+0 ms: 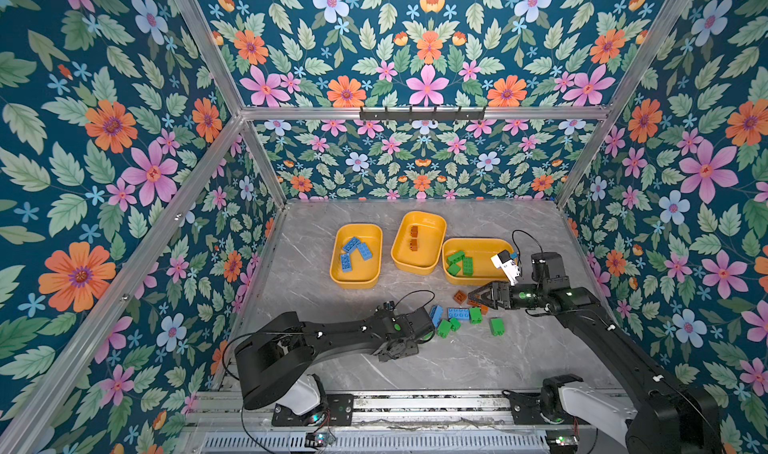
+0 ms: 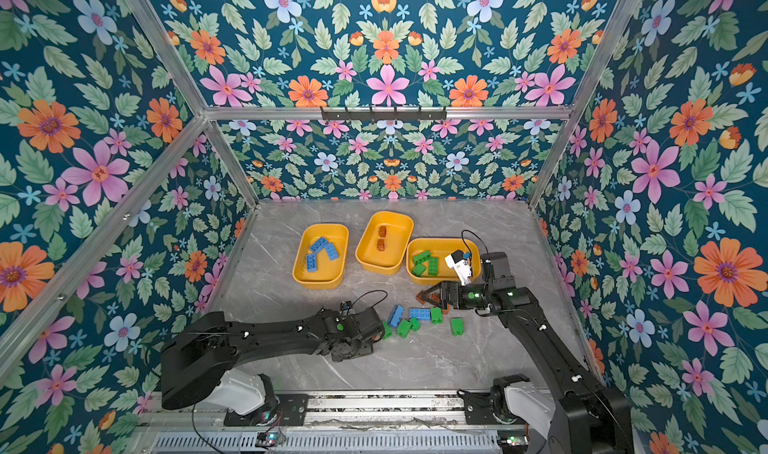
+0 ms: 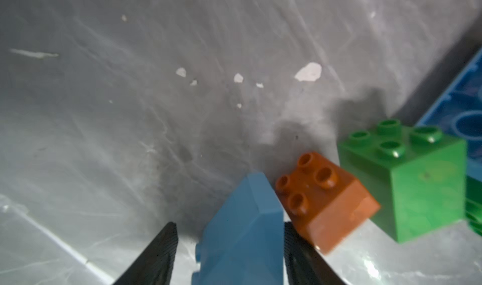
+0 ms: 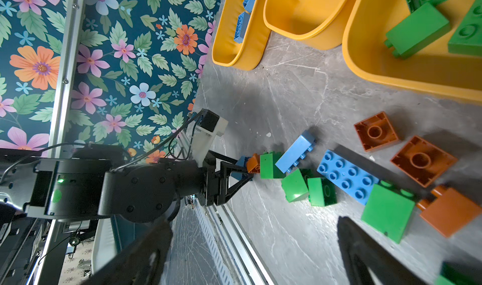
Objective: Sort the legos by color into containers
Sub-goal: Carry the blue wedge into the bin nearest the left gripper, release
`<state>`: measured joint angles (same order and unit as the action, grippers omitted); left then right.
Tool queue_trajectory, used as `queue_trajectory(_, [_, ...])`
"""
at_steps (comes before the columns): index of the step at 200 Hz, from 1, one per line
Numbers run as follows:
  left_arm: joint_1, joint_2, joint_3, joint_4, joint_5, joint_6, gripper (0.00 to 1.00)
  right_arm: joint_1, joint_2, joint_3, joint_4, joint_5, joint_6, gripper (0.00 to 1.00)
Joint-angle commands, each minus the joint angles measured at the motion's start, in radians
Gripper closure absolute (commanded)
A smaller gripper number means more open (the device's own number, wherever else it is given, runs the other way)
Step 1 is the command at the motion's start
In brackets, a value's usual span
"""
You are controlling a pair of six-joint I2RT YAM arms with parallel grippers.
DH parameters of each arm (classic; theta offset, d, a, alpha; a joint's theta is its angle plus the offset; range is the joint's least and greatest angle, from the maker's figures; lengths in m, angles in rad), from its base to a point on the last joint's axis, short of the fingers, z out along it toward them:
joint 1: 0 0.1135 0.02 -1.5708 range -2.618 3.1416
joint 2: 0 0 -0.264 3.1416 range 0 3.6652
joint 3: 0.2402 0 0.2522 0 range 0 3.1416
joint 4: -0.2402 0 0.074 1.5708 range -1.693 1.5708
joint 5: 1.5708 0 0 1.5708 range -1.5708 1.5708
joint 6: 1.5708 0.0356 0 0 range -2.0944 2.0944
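Observation:
A blue wedge lego (image 3: 242,231) lies between the fingers of my left gripper (image 3: 229,223). One finger touches it and a gap shows at the other. The left gripper (image 4: 243,170) sits low at the near end of the loose pile, beside a small orange lego (image 3: 326,200) and a green lego (image 3: 407,182). My right gripper (image 1: 478,296) hangs wide open and empty over the orange legos (image 4: 422,161). Three yellow containers stand behind: the left one (image 1: 336,260) holds blue legos, the middle one (image 1: 440,231) orange, the right one (image 1: 478,242) green.
Loose legos lie in a row on the grey table: a long blue one (image 1: 458,313), another blue one (image 1: 436,314), green ones (image 1: 496,326) and orange ones (image 1: 459,296). Floral walls enclose the table, and a metal rail (image 1: 415,406) runs along its front.

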<state>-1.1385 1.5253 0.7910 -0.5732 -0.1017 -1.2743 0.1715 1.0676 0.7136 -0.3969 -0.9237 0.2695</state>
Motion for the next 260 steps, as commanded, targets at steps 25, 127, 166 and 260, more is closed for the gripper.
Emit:
queue_trajectory(25, [0.005,0.021,-0.006,0.02,0.013,0.036,0.52,0.001,-0.006,0.0,0.007,-0.01,-0.004,0.01])
queue_trajectory(127, [0.151,-0.077,0.214,-0.303,-0.067,0.301,0.65,0.0,0.0,0.003,0.069,-0.033,0.049,0.01])
queue_trajectory(166, [0.359,-0.026,0.429,-0.412,-0.124,0.603,0.64,0.001,0.003,0.004,0.12,-0.044,0.087,0.01])
queue_trajectory(260, [0.694,0.269,0.652,-0.218,-0.11,1.019,0.63,0.001,-0.016,0.023,0.105,-0.028,0.096,0.01])
